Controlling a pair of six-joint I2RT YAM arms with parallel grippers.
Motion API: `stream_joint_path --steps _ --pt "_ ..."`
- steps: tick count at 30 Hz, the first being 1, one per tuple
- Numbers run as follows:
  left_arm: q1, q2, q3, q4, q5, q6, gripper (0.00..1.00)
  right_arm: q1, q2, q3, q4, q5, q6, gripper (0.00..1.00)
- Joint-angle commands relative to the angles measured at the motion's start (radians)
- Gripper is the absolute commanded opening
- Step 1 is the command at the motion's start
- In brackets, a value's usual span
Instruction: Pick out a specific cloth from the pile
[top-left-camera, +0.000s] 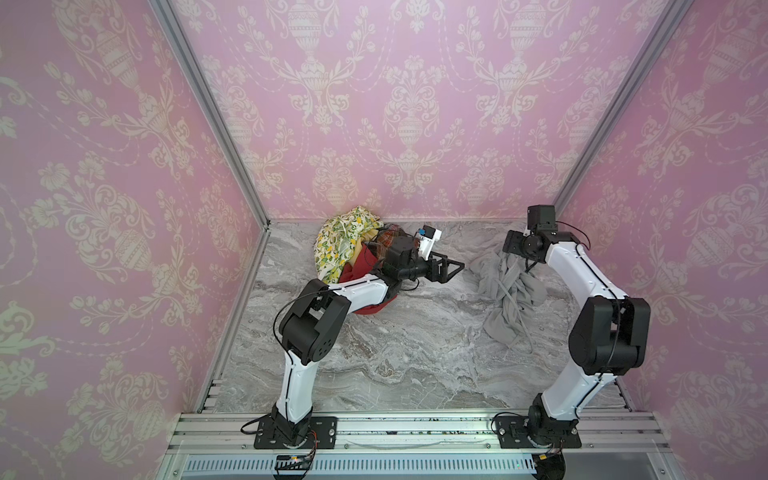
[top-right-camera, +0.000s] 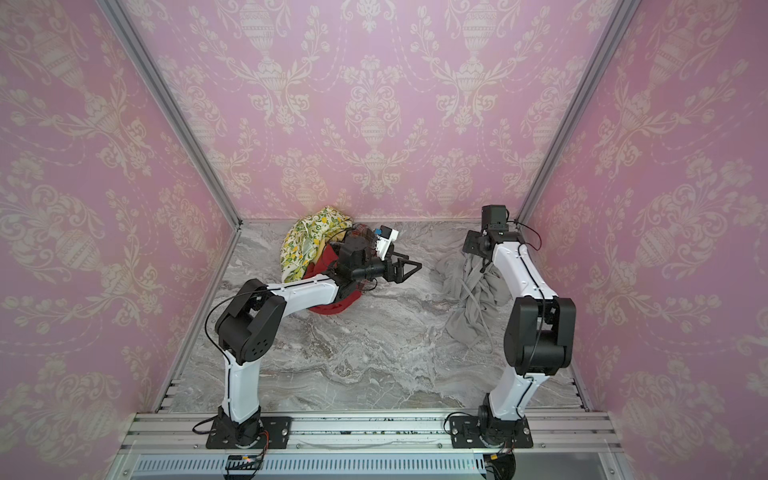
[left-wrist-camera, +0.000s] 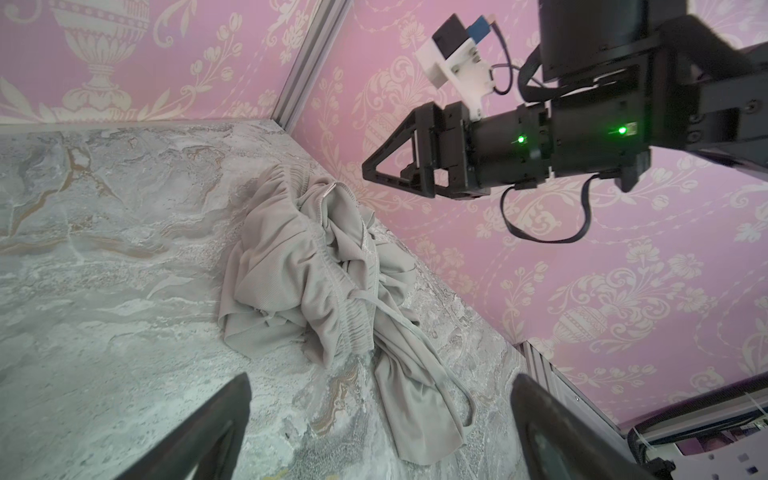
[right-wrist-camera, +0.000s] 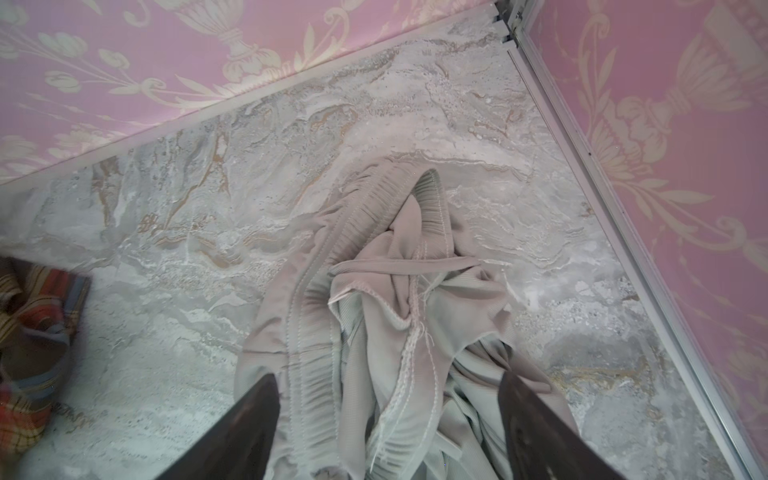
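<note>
The light grey cloth (top-left-camera: 507, 291) (top-right-camera: 473, 295) lies crumpled on the marble table at the right, apart from the pile (top-left-camera: 345, 245) (top-right-camera: 307, 245) of lemon-print, red and plaid cloths at the back left. My right gripper (top-left-camera: 508, 249) (top-right-camera: 469, 249) hovers over the cloth's far end. In the left wrist view the right gripper (left-wrist-camera: 374, 170) is clear above the cloth (left-wrist-camera: 316, 282). In the right wrist view it (right-wrist-camera: 386, 395) is open, with grey folds (right-wrist-camera: 374, 332) below the gap. My left gripper (top-left-camera: 455, 267) (top-right-camera: 413, 268) (left-wrist-camera: 380, 386) is open and empty, pointing at the cloth from the pile's side.
Pink patterned walls with aluminium posts close in the table (top-left-camera: 395, 353) on three sides; the cloth lies close to the right wall. A plaid cloth (right-wrist-camera: 29, 332) from the pile shows at the edge of the right wrist view. The left arm (top-left-camera: 357, 291) lies across the red cloth.
</note>
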Motion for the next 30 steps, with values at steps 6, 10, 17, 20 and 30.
stream_joint_path --steps 6,10,17,20,30 --pt "0.028 -0.134 -0.088 -0.030 -0.116 0.047 0.99 0.138 -0.077 -0.091 -0.025 0.106 -0.011 0.92" --pt "0.030 -0.185 -0.131 -0.078 -0.182 0.056 0.99 0.187 -0.154 -0.187 -0.012 0.142 0.077 0.92" --pt "0.028 -0.230 -0.177 -0.129 -0.224 0.058 0.99 0.225 -0.309 -0.440 -0.016 0.218 0.315 0.93" --pt "0.028 -0.236 -0.185 -0.131 -0.223 0.062 0.99 0.225 -0.359 -0.537 -0.009 0.204 0.413 0.93" --pt "0.028 -0.233 -0.190 -0.113 -0.205 0.049 0.99 0.223 -0.319 -0.664 0.029 0.176 0.466 0.87"
